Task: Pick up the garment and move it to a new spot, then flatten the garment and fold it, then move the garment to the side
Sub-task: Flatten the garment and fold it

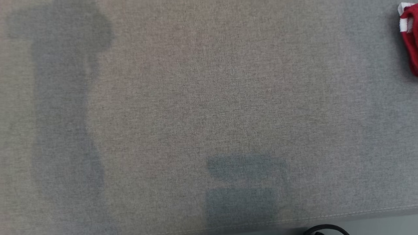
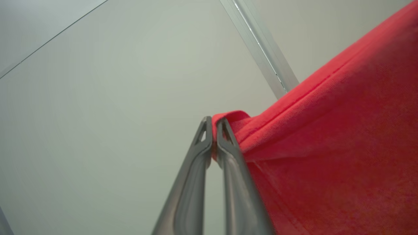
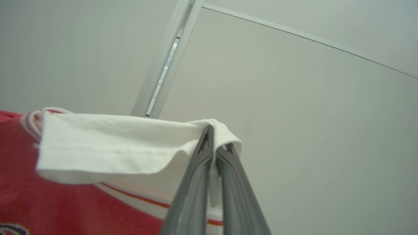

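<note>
Checking head view first: grey cloth surface (image 1: 196, 98) takes up nearly the whole frame, soft shadows on it at left and bottom centre. Garment (image 1: 410, 39) is a red bunch with white bands at the top right edge, cut off by the frame; can't tell from here if it touches the surface. Stitched seam along the surface's near edge at lower right, and a loop of black cable (image 1: 326, 229) at the bottom edge.

Left wrist view — left gripper (image 2: 214, 123) is clenched on the garment: I see both dark fingers (image 2: 196, 182) pressed together with a small fold of red hem pinched between the tips. Red cloth spreads from there to the right and down, hem line running up toward the top right corner. Pale panels behind, metal strip (image 2: 261, 55) between them.

Right wrist view — right gripper (image 3: 217, 141) is clamped as well, grasping a white part of the garment; white cloth wraps over the tips and stretches left as a flat band with a stitched edge. Below that I see red cloth with thin white and red stripes, plus a bit of dark print at the bottom left corner. Pale panels here also, with a second metal strip (image 3: 163, 65) between them.
</note>
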